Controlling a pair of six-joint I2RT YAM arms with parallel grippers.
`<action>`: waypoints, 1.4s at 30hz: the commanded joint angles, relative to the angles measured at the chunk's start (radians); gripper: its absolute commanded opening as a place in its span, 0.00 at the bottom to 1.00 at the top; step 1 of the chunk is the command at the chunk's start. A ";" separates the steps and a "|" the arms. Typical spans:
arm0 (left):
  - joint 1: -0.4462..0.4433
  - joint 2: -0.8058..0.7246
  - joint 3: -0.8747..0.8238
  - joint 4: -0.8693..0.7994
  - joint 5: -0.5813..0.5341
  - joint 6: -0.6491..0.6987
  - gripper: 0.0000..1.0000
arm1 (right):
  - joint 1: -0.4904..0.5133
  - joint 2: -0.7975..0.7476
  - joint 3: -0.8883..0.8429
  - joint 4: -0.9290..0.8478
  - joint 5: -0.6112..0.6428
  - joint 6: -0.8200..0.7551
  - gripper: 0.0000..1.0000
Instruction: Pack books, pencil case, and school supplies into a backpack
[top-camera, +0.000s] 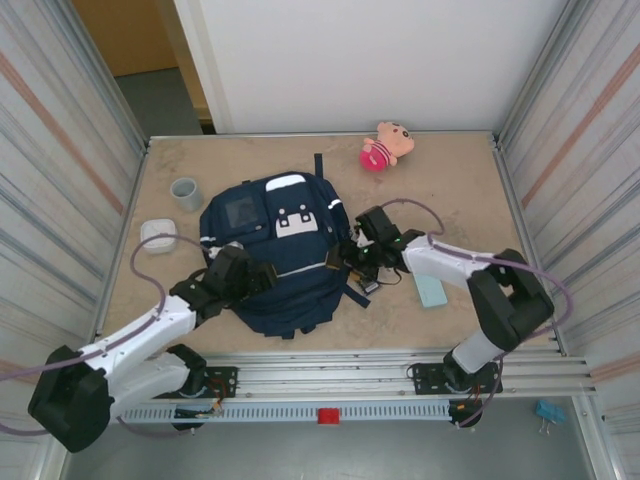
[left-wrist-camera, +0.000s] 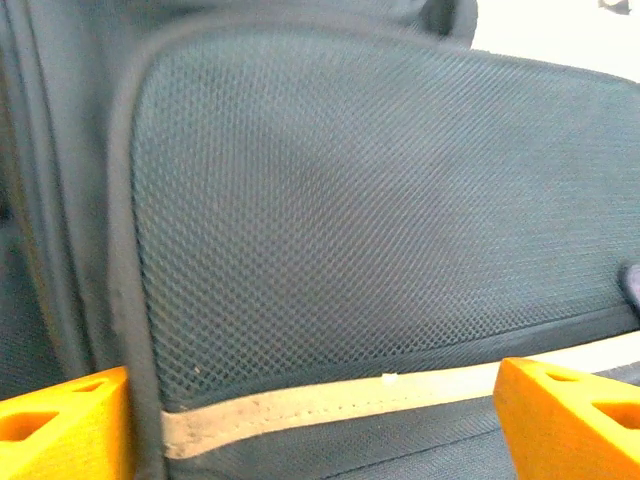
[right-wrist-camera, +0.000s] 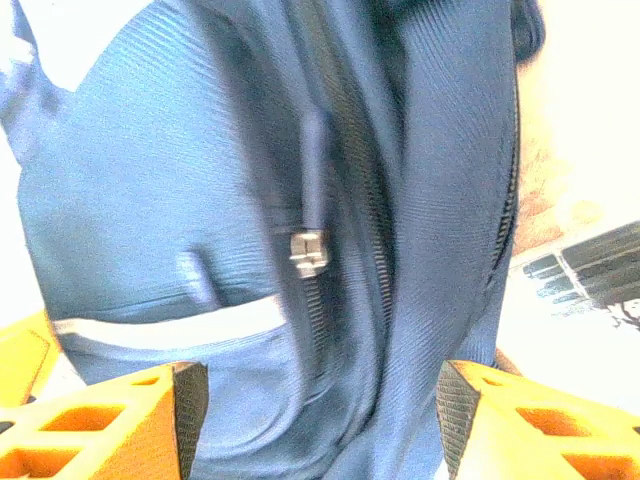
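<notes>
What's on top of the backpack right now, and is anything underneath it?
The open left gripper is over the backpack's near-left mesh pocket; the right gripper is at its right edge. Anything underneath or inside is hidden by fabric.

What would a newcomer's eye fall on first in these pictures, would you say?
The large navy backpack lying mid-table draws the eye first, with the left gripper at its left side and the right gripper at its right. Next comes the pink plush toy at the table's far edge.
</notes>
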 joint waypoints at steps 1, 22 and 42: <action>-0.005 -0.044 0.100 -0.022 -0.050 0.383 0.89 | -0.031 -0.166 -0.002 -0.071 0.068 -0.108 0.64; -0.153 0.536 0.401 0.016 0.285 1.091 0.91 | -0.086 -0.452 -0.157 -0.027 0.210 -0.272 0.67; -0.205 0.638 0.358 0.052 0.293 1.160 0.97 | -0.086 -0.485 -0.221 0.035 0.166 -0.244 0.66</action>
